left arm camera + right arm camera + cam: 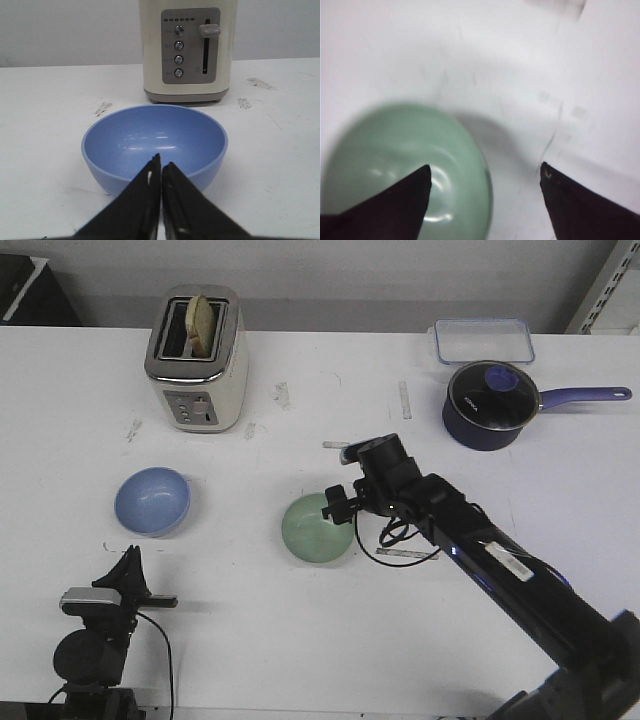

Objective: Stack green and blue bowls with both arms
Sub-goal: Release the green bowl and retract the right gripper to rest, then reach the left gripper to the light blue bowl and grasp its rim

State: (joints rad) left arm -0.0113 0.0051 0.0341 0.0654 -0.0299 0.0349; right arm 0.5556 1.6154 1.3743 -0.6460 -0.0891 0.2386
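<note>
Front view: the blue bowl (152,501) sits upright on the white table (300,640), left of centre and in front of the toaster (195,360); the green bowl (315,527) stands near the middle, well apart from it, so nothing is stacked yet. The right arm (500,560) reaches in a long diagonal from the near right corner, wrist bent down, with the right gripper (335,508) at the green bowl's right rim, a placing that reads as lining up a rim pinch. The left gripper (128,570) hangs low near the front edge, just short of the blue bowl and pointing at it, seemingly waiting its turn. A dark saucepan (490,405) and a clear lidded box (482,340) stand at the far right, out of the way. Left wrist view: the blue bowl (155,145) fills the middle, toaster (187,50) behind it; the fingers (145,200) lie pressed together, tips level with the near wall, holding nothing. Right wrist view, blurred: the green bowl (405,170) lies below, and the fingers (395,205) are spread wide, one over the bowl's inside, the other over bare table outside the rim, so the wall sits between them, not yet gripped.
</note>
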